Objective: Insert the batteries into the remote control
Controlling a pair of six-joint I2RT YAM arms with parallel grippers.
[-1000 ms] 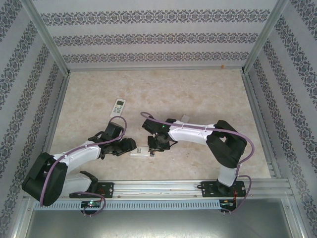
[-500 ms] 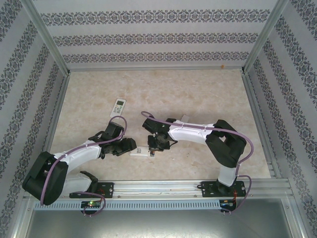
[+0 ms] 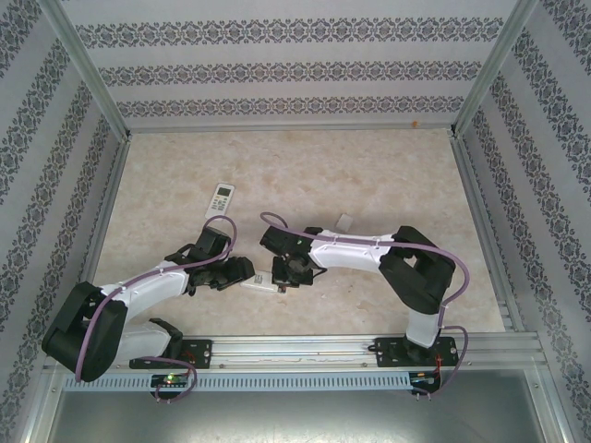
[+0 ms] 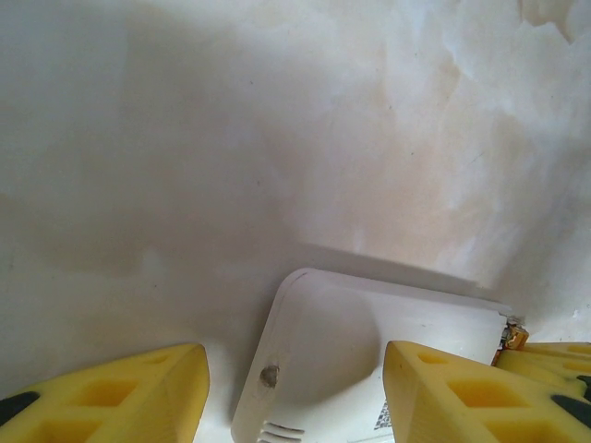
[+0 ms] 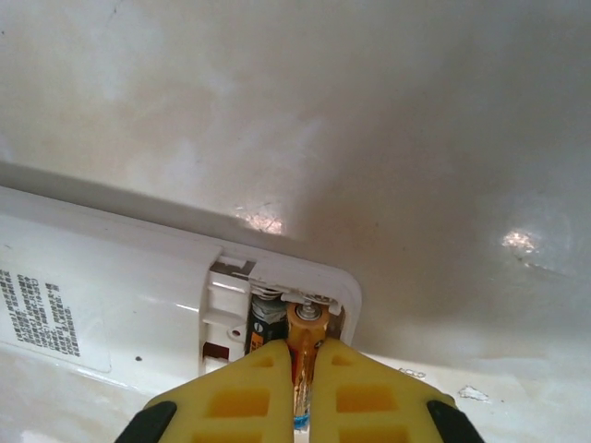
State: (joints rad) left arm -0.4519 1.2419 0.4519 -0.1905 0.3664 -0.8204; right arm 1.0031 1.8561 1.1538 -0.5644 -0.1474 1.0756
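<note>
Right wrist view: right gripper (image 5: 302, 369) pinched almost shut on battery (image 5: 306, 325). Battery tip sat just ahead of fingers, in open slot of remote (image 5: 111, 277). Left gripper (image 4: 294, 392) was part open, remote end between fingers. Best move looked like slow push, battery kept straight.

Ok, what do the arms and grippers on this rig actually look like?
Both arms match: the left arm and right arm have white link covers with black joints and bases, each trailed by a looping purple cable. The left gripper and right gripper carry blocky yellow fingers with square recesses and black patches near their bases.
</note>
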